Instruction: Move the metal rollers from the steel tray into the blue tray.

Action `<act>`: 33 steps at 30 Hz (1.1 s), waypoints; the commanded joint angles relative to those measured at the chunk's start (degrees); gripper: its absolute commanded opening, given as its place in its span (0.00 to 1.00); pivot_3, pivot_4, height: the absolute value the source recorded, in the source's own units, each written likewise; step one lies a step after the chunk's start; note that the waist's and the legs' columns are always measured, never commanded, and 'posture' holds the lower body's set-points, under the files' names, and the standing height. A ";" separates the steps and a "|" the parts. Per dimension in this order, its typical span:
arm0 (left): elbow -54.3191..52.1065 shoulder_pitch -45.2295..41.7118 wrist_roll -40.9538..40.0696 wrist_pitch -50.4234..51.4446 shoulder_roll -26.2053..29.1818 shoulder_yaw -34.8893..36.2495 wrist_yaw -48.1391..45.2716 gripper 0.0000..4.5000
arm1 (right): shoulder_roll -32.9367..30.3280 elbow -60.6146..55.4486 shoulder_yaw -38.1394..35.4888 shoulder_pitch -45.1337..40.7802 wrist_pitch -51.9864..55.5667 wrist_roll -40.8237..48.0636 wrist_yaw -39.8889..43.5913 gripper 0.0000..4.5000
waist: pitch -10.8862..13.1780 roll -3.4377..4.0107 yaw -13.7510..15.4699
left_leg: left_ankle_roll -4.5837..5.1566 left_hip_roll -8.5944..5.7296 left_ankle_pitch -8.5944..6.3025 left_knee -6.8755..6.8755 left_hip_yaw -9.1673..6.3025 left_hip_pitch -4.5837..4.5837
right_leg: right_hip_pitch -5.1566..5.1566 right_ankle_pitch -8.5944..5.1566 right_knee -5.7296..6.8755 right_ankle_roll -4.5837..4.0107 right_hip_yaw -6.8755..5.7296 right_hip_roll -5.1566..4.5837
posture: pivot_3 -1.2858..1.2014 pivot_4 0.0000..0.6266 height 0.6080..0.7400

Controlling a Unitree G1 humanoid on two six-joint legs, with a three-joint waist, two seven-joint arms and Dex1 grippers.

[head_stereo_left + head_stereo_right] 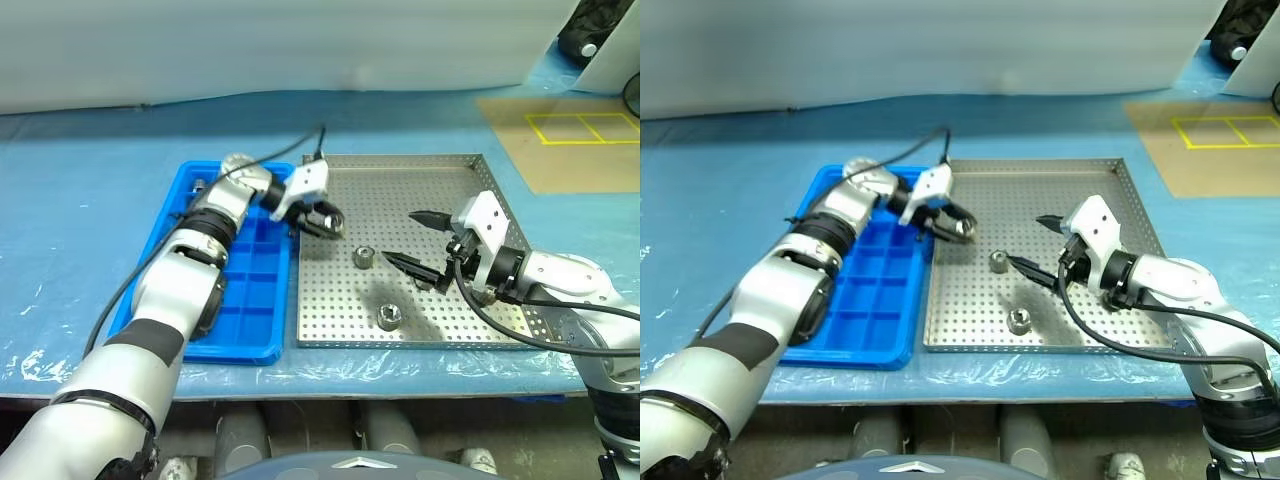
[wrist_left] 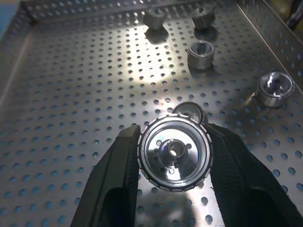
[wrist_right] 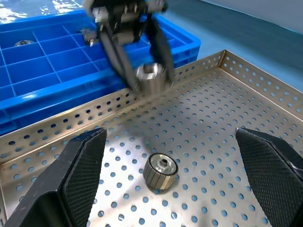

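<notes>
— Where was the roller?
— One metal roller (image 2: 174, 152) was clamped between the left gripper (image 1: 322, 217)'s two black fingers, held up off the perforated floor near the steel tray (image 1: 470, 160)'s left rim, right beside the blue tray (image 1: 250, 345).
— Others?
— Five more rollers lay loose on the steel tray, including one near the middle (image 1: 364, 257) and one closer to the front rim (image 1: 388, 316). They sat apart from each other, not touching.
— Anything in the blue one?
— A small roller-like piece (image 3: 22, 43) sat in a far compartment; hard to tell more.
— Right side?
— The right gripper (image 1: 420, 243) hovered over the steel tray's right half, jaws spread wide, nothing between them. The middle roller sat just beside its lower fingertip, not touched.
— Surroundings?
— Both trays were side by side on a pale blue table covering (image 1: 80, 190), with a brown board (image 1: 570, 140) marked in yellow at the far right.
</notes>
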 commanded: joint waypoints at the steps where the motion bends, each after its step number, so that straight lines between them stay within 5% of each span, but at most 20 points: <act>1: -1.53 -5.65 -4.87 7.10 7.08 6.25 0.82 0.38 | 0.91 3.35 3.07 -5.09 -3.18 -1.27 3.26 1.00 | 0.14 -0.11 -0.27 | 0.00 0.01 0.00 0.01 0.01 0.01 | -0.03 0.00 0.02 0.00 0.00 0.01 | 0.41 0.24 1.00; 8: -9.45 4.44 -2.98 10.74 21.00 5.53 -1.86 0.38 | 4.59 13.66 10.16 -15.26 -8.09 -4.40 10.36 1.00 | 0.16 -0.06 1.09 | -0.16 0.05 0.09 -0.35 0.05 0.01 | -0.26 0.00 0.06 -0.01 -0.02 0.09 | 0.48 0.24 1.00; 14: -22.82 17.76 -5.59 17.56 27.61 7.96 0.48 0.38 | 7.99 20.86 13.53 -20.62 -11.96 -6.96 14.90 1.00 | 0.25 -0.20 4.33 | -0.38 0.18 0.26 -0.42 -0.08 -0.50 | -0.67 0.02 0.23 -0.05 -0.33 0.12 | 0.52 0.24 1.00; 21: -32.93 27.51 -9.48 24.78 29.26 10.10 4.25 0.38 | 9.39 23.00 14.03 -21.71 -13.27 -8.11 17.36 1.00 | 0.25 -0.20 7.56 | -0.34 0.18 0.20 0.10 -0.20 -0.91 | -0.66 0.02 0.37 -0.06 -1.06 -0.11 | 0.52 0.24 1.00; 33: -35.43 31.01 -10.39 26.71 25.91 6.22 5.98 0.38 | 8.74 21.58 12.61 -20.28 -12.32 -8.60 17.04 1.00 | 0.25 -0.20 7.40 | -0.98 0.22 0.59 0.15 -0.62 -0.70 | -0.68 0.01 0.98 -0.10 -1.13 -0.07 | 0.51 0.24 1.00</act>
